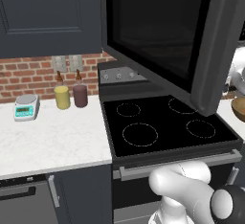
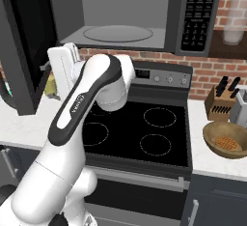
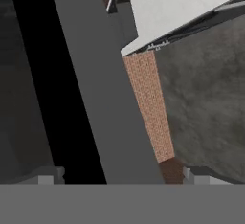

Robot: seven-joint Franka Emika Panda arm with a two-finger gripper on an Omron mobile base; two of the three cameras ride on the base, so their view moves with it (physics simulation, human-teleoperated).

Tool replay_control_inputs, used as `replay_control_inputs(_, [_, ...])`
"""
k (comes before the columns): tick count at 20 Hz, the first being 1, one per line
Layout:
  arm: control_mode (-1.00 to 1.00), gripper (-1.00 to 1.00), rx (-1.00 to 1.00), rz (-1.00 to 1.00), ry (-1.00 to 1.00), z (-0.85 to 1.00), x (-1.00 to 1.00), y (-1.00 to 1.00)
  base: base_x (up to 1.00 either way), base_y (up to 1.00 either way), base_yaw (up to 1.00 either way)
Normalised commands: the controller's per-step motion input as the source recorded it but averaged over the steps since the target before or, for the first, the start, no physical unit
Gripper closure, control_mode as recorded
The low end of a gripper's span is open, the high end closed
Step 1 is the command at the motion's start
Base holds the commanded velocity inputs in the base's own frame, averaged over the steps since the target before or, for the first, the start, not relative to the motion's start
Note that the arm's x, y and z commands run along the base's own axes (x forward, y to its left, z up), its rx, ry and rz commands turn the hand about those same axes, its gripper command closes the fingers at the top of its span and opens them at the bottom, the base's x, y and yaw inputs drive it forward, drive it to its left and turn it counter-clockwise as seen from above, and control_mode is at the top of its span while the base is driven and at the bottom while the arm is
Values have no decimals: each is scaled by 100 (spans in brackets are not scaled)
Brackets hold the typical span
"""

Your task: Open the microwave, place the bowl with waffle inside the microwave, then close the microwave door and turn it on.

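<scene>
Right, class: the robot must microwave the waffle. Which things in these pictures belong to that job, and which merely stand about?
Job:
microwave
microwave door
bowl with waffle

Standing about:
stove
knife block
kitchen scale
two bottles

White arm (image 2: pixel 82 123), dark joints (glossy shell)

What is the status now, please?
Hand open, at the microwave door edge. Door swung open. Bowl with waffle on counter right of stove.
</scene>
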Motion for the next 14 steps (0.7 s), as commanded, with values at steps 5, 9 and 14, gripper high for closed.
replay_control_inputs(5, [-100,-100,0,31,-2,0,-39,100,0,0,0])
replay_control_inputs(9, [-100,-100,0,27,0,0,-16,100,0,0,0])
replay_control_inputs(14, [-100,-100,2,19,0,1,-1,92,0,0,0])
